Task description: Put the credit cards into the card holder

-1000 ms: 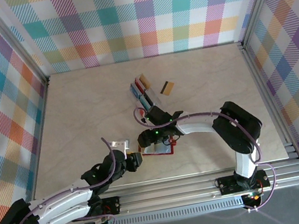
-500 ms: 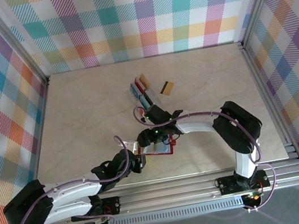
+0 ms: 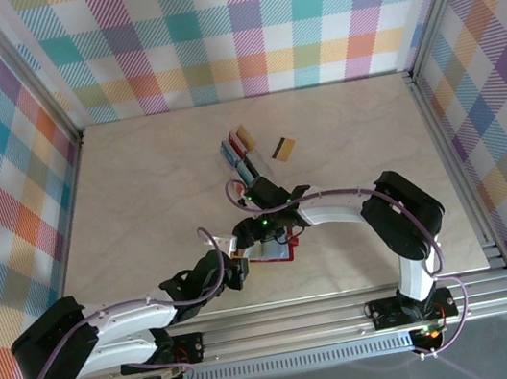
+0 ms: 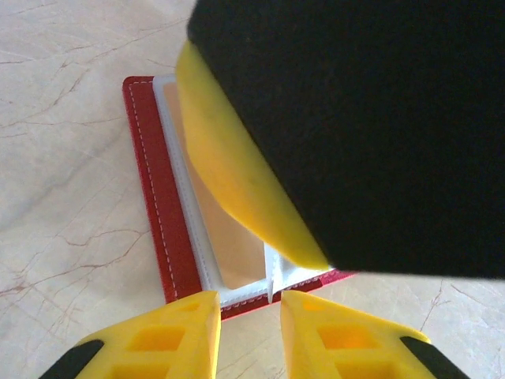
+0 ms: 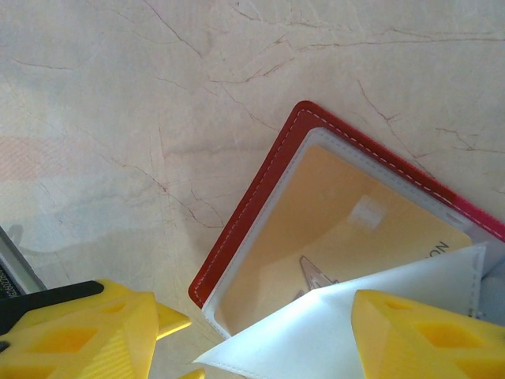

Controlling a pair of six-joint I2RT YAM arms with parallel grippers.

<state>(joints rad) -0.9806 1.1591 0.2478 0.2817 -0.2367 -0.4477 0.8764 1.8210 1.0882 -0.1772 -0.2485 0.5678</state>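
A gold card [image 5: 316, 229] lies inside the open red card holder [image 5: 245, 212].

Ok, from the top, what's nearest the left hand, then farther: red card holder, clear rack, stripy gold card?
1. Red card holder, just beside the left hand.
2. Clear rack, farther back, mid-table.
3. Stripy gold card, right of the rack.

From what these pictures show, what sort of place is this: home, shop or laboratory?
Probably a robot test cell: checked panels and an aluminium frame enclose a marble-look table, with the left arm and right arm bolted at its near edge.
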